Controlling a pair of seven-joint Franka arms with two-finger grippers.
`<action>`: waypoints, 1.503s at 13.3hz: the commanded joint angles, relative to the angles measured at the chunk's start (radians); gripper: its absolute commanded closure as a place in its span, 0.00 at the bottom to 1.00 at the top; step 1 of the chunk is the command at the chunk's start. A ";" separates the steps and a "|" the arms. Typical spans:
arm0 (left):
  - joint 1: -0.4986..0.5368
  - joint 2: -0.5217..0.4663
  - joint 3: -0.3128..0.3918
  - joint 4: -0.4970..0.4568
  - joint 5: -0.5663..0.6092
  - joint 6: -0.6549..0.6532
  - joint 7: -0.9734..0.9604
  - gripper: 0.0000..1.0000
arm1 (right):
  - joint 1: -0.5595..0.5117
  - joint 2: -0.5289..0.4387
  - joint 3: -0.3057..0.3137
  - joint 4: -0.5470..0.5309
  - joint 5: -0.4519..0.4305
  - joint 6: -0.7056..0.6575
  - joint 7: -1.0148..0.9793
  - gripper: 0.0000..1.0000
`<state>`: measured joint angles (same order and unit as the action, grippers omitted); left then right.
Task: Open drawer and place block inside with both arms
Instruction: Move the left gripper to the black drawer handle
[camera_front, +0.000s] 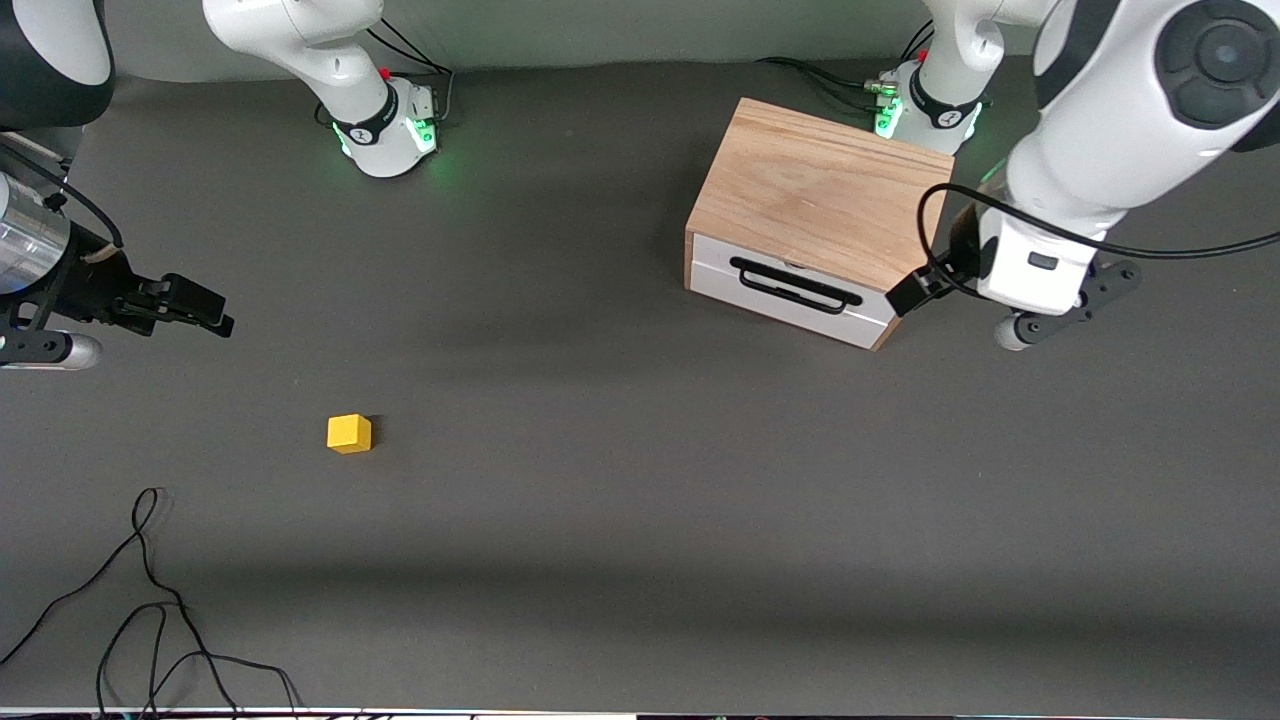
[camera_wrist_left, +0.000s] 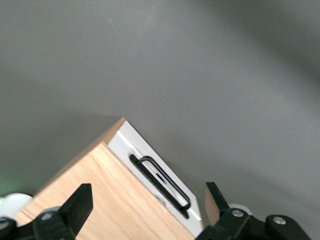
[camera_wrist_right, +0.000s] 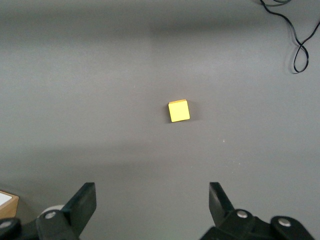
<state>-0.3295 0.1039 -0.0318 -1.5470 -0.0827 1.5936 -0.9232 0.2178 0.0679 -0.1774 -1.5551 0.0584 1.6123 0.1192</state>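
The drawer (camera_front: 790, 292) is shut in the light oak cabinet (camera_front: 815, 195); it has a white front and a black wire handle (camera_front: 795, 285). It also shows in the left wrist view (camera_wrist_left: 150, 160). The yellow block (camera_front: 349, 433) lies on the table toward the right arm's end, nearer the front camera than the cabinet. It also shows in the right wrist view (camera_wrist_right: 179, 110). My left gripper (camera_front: 925, 285) is open and empty, up over the cabinet's corner (camera_wrist_left: 147, 202). My right gripper (camera_front: 195, 305) is open and empty, in the air at the right arm's end and apart from the block (camera_wrist_right: 152, 200).
A loose black cable (camera_front: 150, 600) lies on the dark grey table near the front camera at the right arm's end; it also shows in the right wrist view (camera_wrist_right: 300, 45). The green-lit arm bases (camera_front: 390, 130) stand along the table's robot side.
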 joint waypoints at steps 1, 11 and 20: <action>-0.061 0.005 0.012 -0.008 -0.008 0.038 -0.198 0.00 | 0.006 0.010 -0.005 0.021 -0.008 -0.002 0.028 0.00; -0.129 0.025 0.010 -0.008 -0.048 0.025 -0.536 0.00 | 0.009 0.003 -0.002 0.020 -0.014 0.000 0.025 0.00; -0.160 0.080 0.009 0.021 -0.042 -0.058 -0.629 0.00 | 0.057 -0.002 -0.004 0.021 -0.015 -0.002 0.027 0.00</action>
<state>-0.4538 0.1588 -0.0310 -1.5507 -0.1184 1.5538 -1.4635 0.2610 0.0674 -0.1762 -1.5452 0.0583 1.6127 0.1222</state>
